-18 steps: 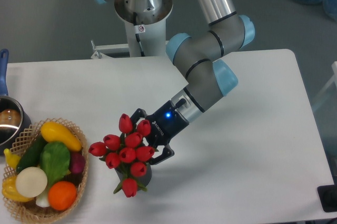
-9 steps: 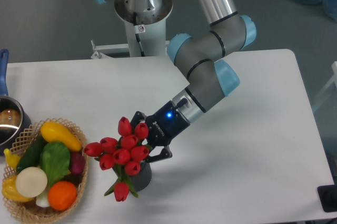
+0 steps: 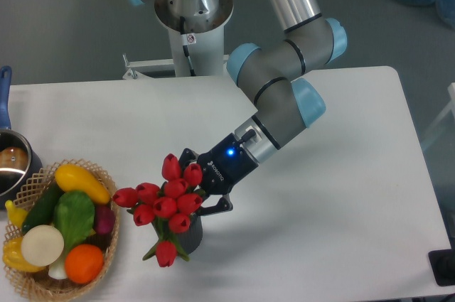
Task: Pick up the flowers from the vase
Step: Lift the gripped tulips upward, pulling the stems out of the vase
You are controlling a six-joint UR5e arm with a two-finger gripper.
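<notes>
The flowers [image 3: 165, 199], a bunch of red tulip buds with green stems and leaves, stand in the vase [image 3: 193, 236], a small dark grey cup near the table's front. The bunch leans to the left, and one bud hangs low beside the vase. My gripper [image 3: 195, 187] reaches in from the right at stem height. One finger shows above the buds and the other below them at the vase's rim. It looks shut on the stems, though the buds hide the fingertips.
A wicker basket [image 3: 106, 234] of colourful vegetables sits left of the vase at the front left corner. A steel pot [image 3: 13, 163] with a blue handle is at the left edge. The robot's base [image 3: 192, 11] stands behind the table.
The fingers have drawn closer together on the stems. The bunch has tilted left and then risen slightly, the low bud moving up with it. The vase has stayed in place.
</notes>
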